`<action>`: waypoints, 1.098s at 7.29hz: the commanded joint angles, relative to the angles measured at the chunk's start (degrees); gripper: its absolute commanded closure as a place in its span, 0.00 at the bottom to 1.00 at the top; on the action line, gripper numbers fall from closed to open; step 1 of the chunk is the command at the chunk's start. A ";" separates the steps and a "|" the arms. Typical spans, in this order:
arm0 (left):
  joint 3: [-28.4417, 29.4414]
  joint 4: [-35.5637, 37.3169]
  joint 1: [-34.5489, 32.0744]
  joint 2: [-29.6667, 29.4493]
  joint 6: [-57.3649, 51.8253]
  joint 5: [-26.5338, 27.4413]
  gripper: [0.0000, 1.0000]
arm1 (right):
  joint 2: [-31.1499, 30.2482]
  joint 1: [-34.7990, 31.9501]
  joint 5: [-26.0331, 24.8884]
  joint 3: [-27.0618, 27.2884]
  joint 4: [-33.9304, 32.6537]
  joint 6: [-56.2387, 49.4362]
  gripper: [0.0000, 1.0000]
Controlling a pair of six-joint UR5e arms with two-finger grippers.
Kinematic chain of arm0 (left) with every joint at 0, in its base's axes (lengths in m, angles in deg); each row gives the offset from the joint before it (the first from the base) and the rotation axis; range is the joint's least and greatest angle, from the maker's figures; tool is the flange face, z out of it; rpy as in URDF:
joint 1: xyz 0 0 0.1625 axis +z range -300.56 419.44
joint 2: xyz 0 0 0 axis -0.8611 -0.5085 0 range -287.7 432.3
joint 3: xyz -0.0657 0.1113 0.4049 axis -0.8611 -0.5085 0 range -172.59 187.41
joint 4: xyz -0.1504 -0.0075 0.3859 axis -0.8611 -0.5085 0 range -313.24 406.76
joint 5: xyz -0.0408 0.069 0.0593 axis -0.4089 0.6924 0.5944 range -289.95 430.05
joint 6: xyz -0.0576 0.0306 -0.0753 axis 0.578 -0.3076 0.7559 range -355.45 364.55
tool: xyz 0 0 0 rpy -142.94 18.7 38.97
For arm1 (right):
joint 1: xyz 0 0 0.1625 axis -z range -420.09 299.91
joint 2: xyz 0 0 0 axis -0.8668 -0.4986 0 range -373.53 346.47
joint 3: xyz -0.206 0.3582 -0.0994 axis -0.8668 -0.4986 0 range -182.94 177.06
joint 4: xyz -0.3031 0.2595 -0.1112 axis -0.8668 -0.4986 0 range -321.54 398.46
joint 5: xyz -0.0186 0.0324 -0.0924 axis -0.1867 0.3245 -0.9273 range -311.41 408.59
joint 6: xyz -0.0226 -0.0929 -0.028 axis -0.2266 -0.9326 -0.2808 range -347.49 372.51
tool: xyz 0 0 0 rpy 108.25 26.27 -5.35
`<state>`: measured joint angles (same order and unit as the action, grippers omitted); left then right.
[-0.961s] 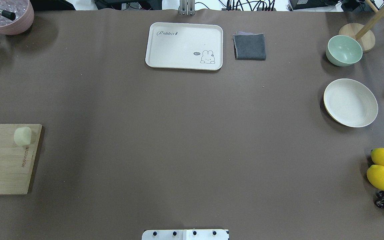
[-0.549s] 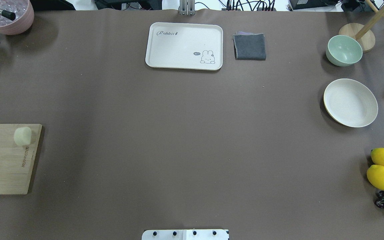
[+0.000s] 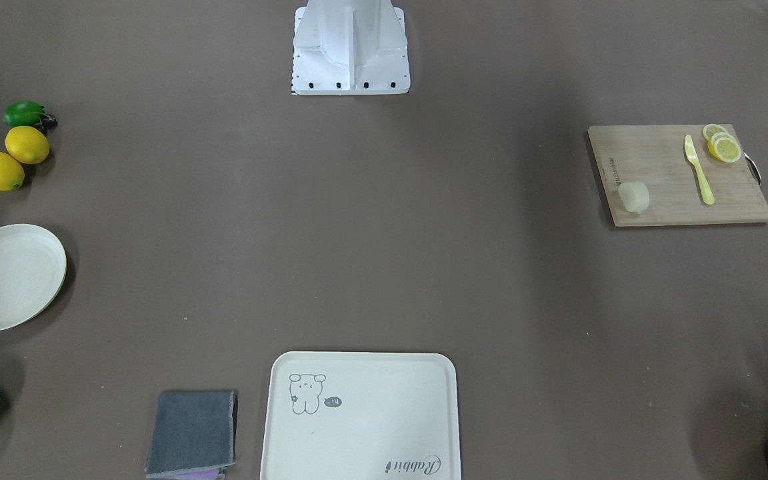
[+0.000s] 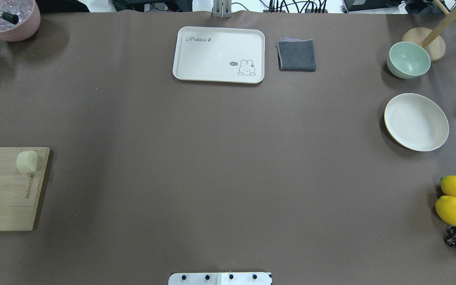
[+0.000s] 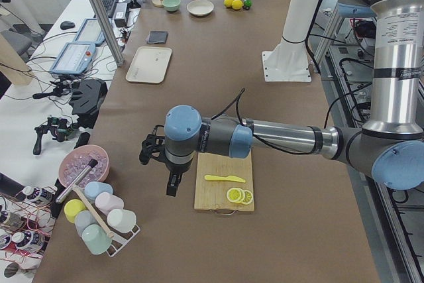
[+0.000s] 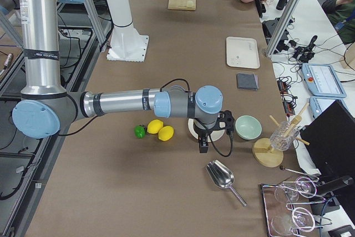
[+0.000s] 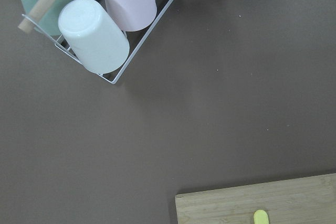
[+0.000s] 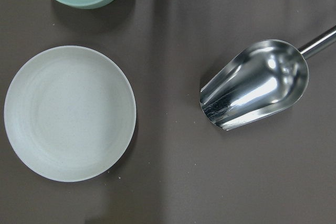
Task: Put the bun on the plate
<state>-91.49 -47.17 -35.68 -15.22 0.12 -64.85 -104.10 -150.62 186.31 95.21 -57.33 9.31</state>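
The bun (image 4: 27,161) is a small pale lump on the corner of a wooden cutting board (image 4: 2,198) at the table's left edge; it also shows as the bun (image 3: 634,197) in the front view. The round cream plate (image 4: 416,122) lies empty at the far right, and the right wrist view looks straight down on the plate (image 8: 70,113). My left gripper (image 5: 172,187) hangs over the table just off the board's outer end, apart from the bun. My right gripper (image 6: 203,145) hovers beside the plate. I cannot tell whether either one is open or shut.
On the board lie a yellow knife (image 3: 699,170) and lemon slices (image 3: 723,145). A cup rack (image 7: 100,24) and a pink bowl (image 4: 8,18) stand near the left arm. A tray (image 4: 212,51), grey cloth (image 4: 296,55), green bowl (image 4: 408,60), lemons (image 4: 453,200) and a metal scoop (image 8: 254,85) lie around.
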 commanded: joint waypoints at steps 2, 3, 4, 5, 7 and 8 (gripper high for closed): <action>0.29 -3.61 -0.06 1.11 -0.49 -0.02 0.02 | -0.13 0.00 0.00 0.02 0.07 -0.05 0.00; 1.86 -5.20 0.19 1.12 -0.41 -0.19 0.02 | -0.14 0.00 0.09 0.11 0.16 0.04 0.00; 2.31 -5.12 0.20 1.12 0.29 -0.19 0.02 | -0.14 0.00 0.09 0.20 0.16 0.04 0.00; 2.75 -5.21 0.20 1.04 0.21 -0.28 0.02 | 0.04 0.00 0.00 0.02 0.16 -0.05 0.00; 2.49 -9.83 0.20 1.21 0.03 -0.28 0.02 | 1.00 1.83 -0.09 -1.11 3.55 0.30 0.00; 2.31 -11.17 0.11 1.91 0.03 -0.36 0.02 | 1.44 3.50 -0.09 -4.51 10.63 5.61 0.00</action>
<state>-89.10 -55.98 -35.52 -13.88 0.15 -65.16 -103.17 -148.89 186.26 93.68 -53.30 10.71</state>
